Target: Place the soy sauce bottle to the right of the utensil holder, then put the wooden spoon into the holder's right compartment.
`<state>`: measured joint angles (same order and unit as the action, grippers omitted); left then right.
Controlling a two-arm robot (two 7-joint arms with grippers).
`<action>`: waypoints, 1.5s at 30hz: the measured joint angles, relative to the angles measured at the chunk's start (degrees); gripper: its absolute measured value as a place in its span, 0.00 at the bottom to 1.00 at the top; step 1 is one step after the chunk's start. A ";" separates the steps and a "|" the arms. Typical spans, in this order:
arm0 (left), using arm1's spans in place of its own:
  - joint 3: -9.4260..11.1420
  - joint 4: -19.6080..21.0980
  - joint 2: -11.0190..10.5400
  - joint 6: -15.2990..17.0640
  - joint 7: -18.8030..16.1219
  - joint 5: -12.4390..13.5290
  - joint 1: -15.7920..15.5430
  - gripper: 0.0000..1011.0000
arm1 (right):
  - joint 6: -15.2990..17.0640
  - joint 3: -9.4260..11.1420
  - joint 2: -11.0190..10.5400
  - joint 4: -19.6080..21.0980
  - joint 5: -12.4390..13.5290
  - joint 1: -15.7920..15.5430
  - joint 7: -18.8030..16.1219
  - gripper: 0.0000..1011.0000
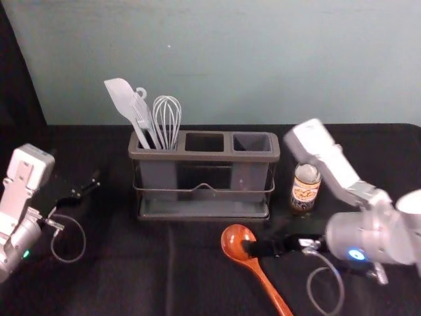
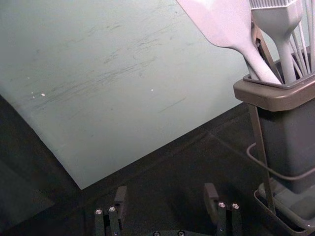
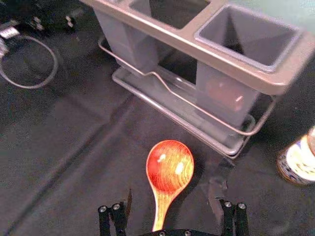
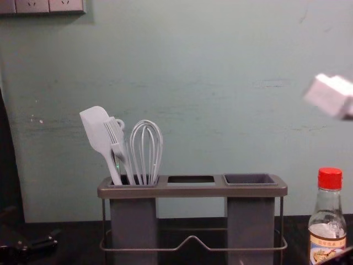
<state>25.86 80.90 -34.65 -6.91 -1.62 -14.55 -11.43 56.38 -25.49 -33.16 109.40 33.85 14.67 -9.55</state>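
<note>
- Head view: we see the soy sauce bottle (image 1: 305, 191) to the right of the utensil holder (image 1: 205, 158), so we judge the first part done.
- Left wrist view: our left gripper (image 2: 166, 192) is parked, wide and empty, beside the utensil holder.
- Right wrist view: our right gripper (image 3: 172, 200) is spread wide and nearing the wooden spoon (image 3: 170, 167), which lies on the table (image 3: 59, 132); gripping and lifting remain.
- Chest view: we have yet to fill the right compartment (image 4: 251, 221).
</note>
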 joint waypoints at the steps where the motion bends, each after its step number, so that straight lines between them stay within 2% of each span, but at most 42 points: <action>1: 0.00 0.00 0.00 0.00 0.00 0.00 0.00 1.00 | 0.57 -0.89 0.53 -0.88 -0.38 1.08 -0.02 0.99; 2: 0.00 0.00 0.00 0.00 0.00 0.00 0.00 1.00 | 1.63 -2.35 1.47 -2.69 -1.15 2.99 -0.06 0.99; 7: 0.00 0.00 0.00 0.00 0.00 0.00 0.00 1.00 | 3.71 -5.27 4.62 -8.50 -2.62 7.56 -1.03 0.99; 18: 0.00 0.00 0.00 0.00 0.00 0.00 0.00 1.00 | 5.30 -8.01 8.77 -14.67 -4.63 11.82 -2.25 0.99; 24: 0.00 0.00 0.00 0.00 0.00 0.00 0.00 1.00 | 5.62 -8.33 9.94 -16.59 -5.94 12.40 -2.17 0.99; 45: 0.00 0.00 0.00 0.00 0.00 0.00 0.00 1.00 | 5.62 -8.60 11.70 -19.50 -8.96 12.34 -3.04 0.99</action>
<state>25.86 80.90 -34.65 -6.91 -1.62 -14.55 -11.43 62.00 -34.09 -21.46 89.90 24.89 27.02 -12.59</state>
